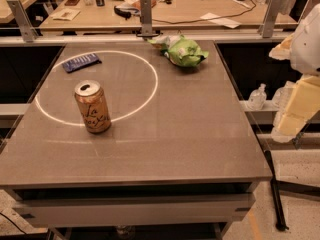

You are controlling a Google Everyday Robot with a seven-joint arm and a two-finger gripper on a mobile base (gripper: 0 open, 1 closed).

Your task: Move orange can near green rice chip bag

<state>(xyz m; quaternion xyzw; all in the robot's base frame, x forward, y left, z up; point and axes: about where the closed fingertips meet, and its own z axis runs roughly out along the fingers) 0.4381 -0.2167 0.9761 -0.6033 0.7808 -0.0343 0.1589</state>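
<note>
The orange can [93, 107] stands upright on the grey table [190, 134], at the left front, on the edge of a bright ring of light. The green rice chip bag [184, 51] lies crumpled at the far edge of the table, right of centre. My gripper [296, 91], with white and cream parts, hangs at the right edge of the view, off the table's right side and well away from both can and bag. It holds nothing that I can see.
A flat dark blue wrapper [81, 62] lies at the far left of the table. A glass rail with metal posts [145, 15] runs behind the table. A small bottle [257, 97] sits on a ledge to the right.
</note>
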